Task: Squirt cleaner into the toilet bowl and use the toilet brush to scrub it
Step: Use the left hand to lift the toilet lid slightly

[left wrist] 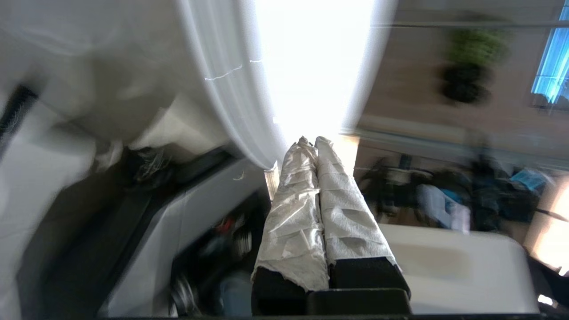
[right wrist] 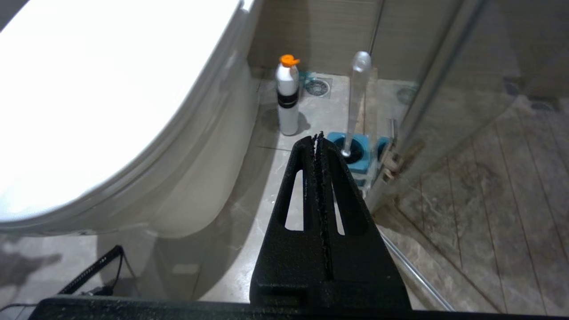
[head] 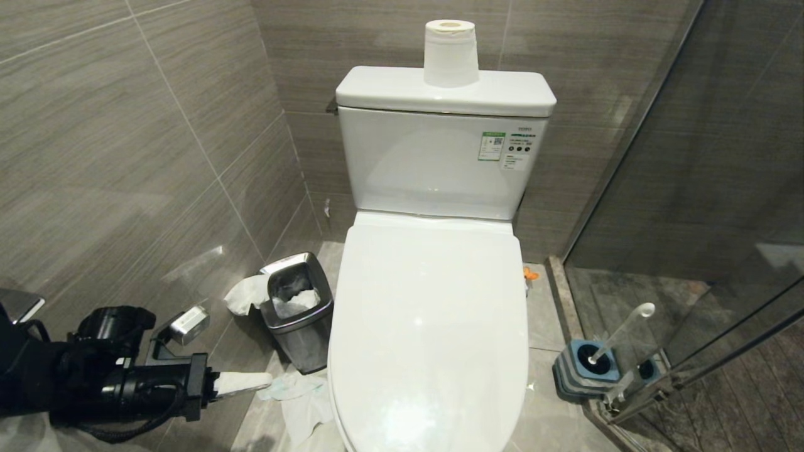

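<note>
Toilet bowl (head: 433, 326) lid down, toilet brush (head: 619, 333) in holder, both end effectors clenched, empty

Labels on the toilet tank: present, none legible.

The large glossy white ceramic toilet bowl (head: 433, 326) carries, on the upper right of its tank front, a green-and-white rectangular sticker (head: 492, 145) bearing a small square code mark; its wording cannot be read. Just beside it, to the right, sits a white label with a row of dark round symbols (head: 519, 150) under a short line of print, likewise unreadable. No other marking can be read in any view.
</note>
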`<state>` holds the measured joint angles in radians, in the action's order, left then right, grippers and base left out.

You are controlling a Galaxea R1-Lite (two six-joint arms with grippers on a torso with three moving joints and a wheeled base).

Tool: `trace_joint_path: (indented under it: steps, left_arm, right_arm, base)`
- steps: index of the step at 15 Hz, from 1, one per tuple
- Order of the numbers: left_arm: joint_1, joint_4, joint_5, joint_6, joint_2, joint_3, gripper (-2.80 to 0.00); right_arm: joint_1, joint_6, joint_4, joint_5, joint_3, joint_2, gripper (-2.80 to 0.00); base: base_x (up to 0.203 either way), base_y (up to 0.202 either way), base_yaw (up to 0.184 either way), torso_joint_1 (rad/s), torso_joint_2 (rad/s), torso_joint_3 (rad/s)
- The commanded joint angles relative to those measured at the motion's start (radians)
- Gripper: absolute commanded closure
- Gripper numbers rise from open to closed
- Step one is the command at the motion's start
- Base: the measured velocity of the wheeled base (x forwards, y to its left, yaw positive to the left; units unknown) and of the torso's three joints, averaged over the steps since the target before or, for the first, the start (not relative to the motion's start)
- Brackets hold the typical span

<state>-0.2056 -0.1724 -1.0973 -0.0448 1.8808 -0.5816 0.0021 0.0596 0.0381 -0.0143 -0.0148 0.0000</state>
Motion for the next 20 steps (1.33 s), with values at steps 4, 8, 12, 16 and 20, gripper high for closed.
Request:
trace_joint_path:
  steps: [4,8,12,16,20]
  left_arm:
    - [-0.004,0.033,-0.063,0.025,-0.043,0.077,0.00]
    - [0.043,0.035,-0.060,0.025,-0.031,0.077,0.00]
    - [0.108,0.036,0.013,0.075,-0.001,0.071,0.00]
    - [0.132,0.053,0.049,0.098,0.009,0.077,0.00]
    - [0.163,0.118,0.110,0.160,0.032,0.071,0.00]
  right_arm:
    - [-0.002,0.000,0.000,0.000,-0.001,0.000,0.00]
    - [-0.002,0.000,0.000,0.000,-0.001,0.000,0.00]
    - [-0.002,0.000,0.000,0.000,-0.001,0.000,0.00]
    - [-0.002,0.000,0.000,0.000,-0.001,0.000,0.00]
    - [-0.002,0.000,0.000,0.000,-0.001,0.000,0.00]
  base:
    - [0.000,0.000,0.000,0.000,0.00,0.000]
    - [0.000,0.000,0.000,0.000,0.00,0.000]
    - [0.000,0.000,0.000,0.000,0.00,0.000]
    - [0.000,0.000,0.000,0.000,0.00,0.000]
    - [0.000,0.000,0.000,0.000,0.00,0.000]
